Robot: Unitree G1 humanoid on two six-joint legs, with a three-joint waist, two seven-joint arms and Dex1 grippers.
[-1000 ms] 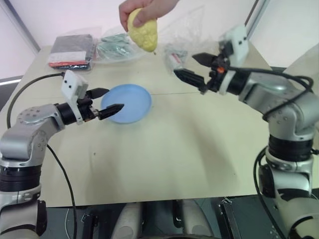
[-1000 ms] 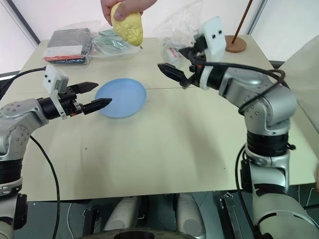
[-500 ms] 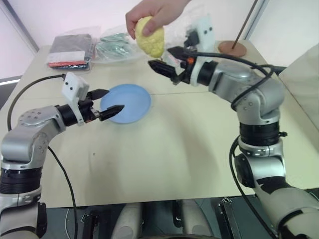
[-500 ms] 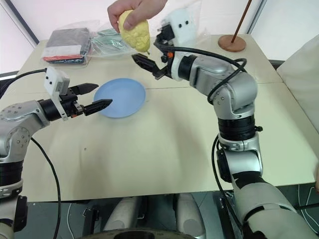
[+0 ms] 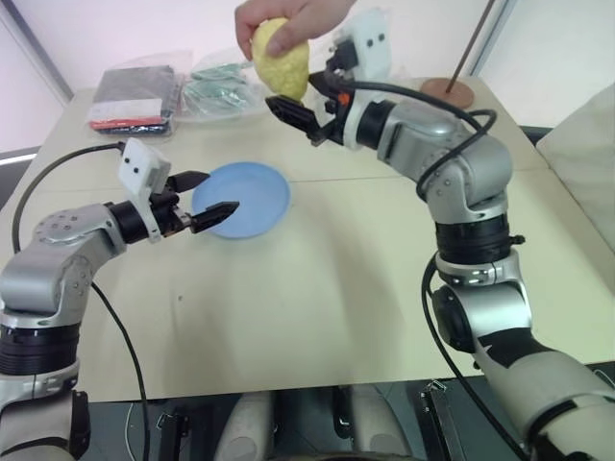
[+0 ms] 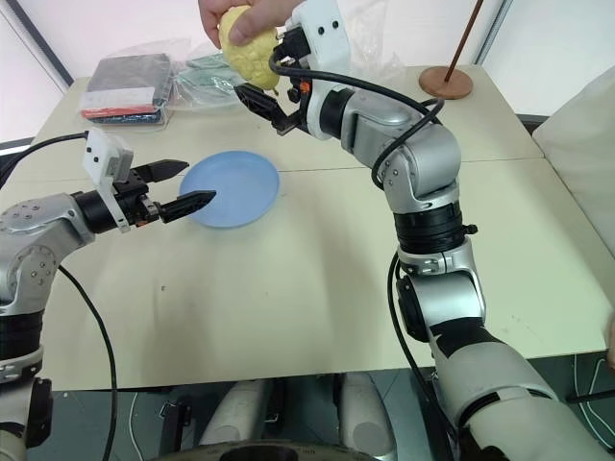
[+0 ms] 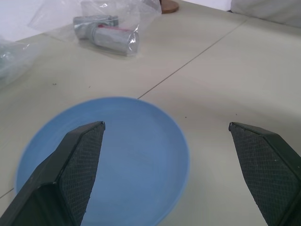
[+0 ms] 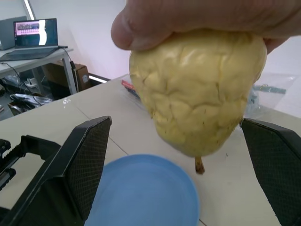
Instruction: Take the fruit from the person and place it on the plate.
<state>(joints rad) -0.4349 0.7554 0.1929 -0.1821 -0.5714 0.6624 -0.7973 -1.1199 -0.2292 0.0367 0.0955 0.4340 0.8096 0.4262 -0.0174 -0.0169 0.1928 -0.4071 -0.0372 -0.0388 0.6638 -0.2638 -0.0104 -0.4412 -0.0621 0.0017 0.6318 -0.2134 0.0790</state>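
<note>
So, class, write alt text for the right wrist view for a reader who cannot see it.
A person's hand holds a bumpy pale yellow fruit from above, between the two open black fingers of the right end effector. Below the fruit, a light-blue plate lies on the table.

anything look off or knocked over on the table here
Nothing stands out. The blue plate lies flat and bare, the bags at the far edge are undisturbed, and the fruit looks whole in the person's hand.
</note>
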